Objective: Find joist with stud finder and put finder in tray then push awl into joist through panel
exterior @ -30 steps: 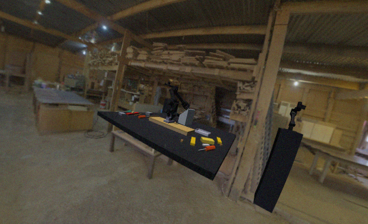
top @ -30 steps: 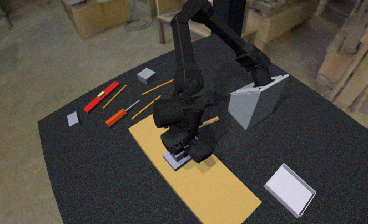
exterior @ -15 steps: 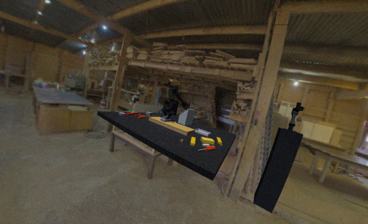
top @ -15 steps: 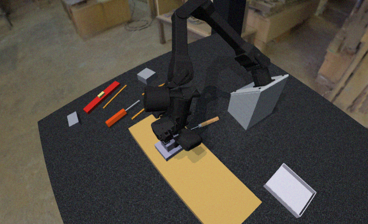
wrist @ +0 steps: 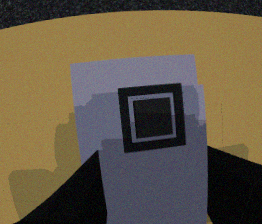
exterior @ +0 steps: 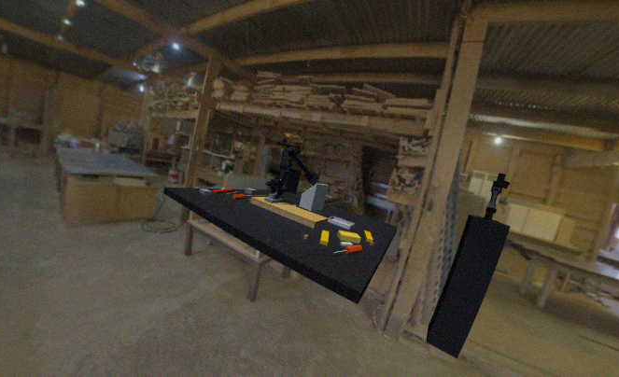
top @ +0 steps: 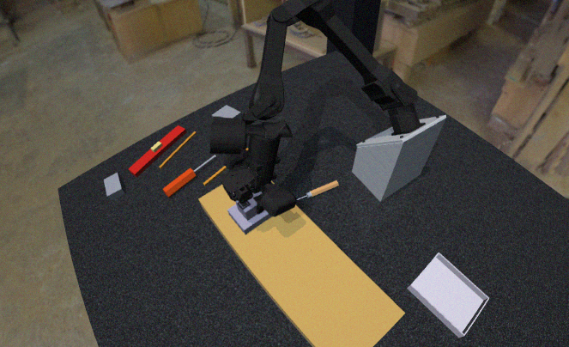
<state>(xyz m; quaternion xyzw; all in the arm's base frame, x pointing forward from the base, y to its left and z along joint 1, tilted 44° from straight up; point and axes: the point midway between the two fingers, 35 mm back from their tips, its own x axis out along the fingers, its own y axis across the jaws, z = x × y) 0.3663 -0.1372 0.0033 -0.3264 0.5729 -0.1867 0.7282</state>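
My gripper (top: 255, 204) (wrist: 154, 187) is shut on the stud finder (top: 244, 222) (exterior: 274, 201) (wrist: 89, 82), a pale lilac block with a wider flat base. It is upright at the far end of the tan floor panel (top: 320, 276) (exterior: 297, 213) (wrist: 22, 75), on or just above its surface. Its square display (wrist: 153, 118) looks dark, with no lit mark. The awl (top: 324, 188), with a light wooden handle, lies beside the panel, its metal tip partly behind my gripper. The shallow white tray (top: 435, 311) (exterior: 341, 222) is empty, near the panel's other end. The joist is hidden.
A grey slanted box (top: 390, 167) (exterior: 314, 197) stands beyond the awl. A red level (top: 165, 144), an orange screwdriver (top: 178, 182), thin orange sticks and grey blocks lie past the panel's far end. Yellow blocks (exterior: 348, 236) and another orange screwdriver (exterior: 353, 249) lie beyond its near end.
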